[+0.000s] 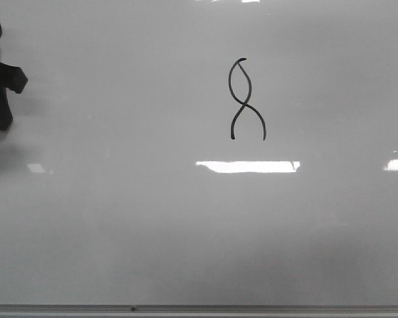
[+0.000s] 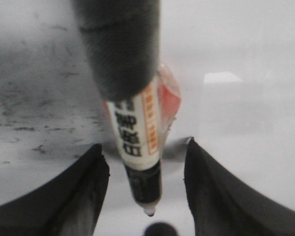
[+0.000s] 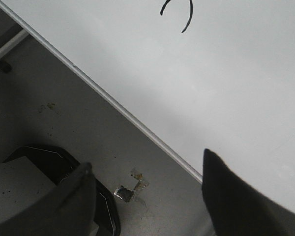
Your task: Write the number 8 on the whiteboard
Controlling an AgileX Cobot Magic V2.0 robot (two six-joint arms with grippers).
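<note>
though open-bottomed, number 8 on whiteboard; right jaws wide, empty; marker between left

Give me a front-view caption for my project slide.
Thin black marker-drawn number 8, lower loop open, on a glossy pale whiteboard; left gripper at the edge.

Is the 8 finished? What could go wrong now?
Not quite. The number 8 has no line along the bottom, so the whiteboard may end up with a half-done figure. The marker in the left gripper is far off to the left of it, so the closing stroke could miss the two loose ends. A dragged tip might also leave a stray line.
</note>
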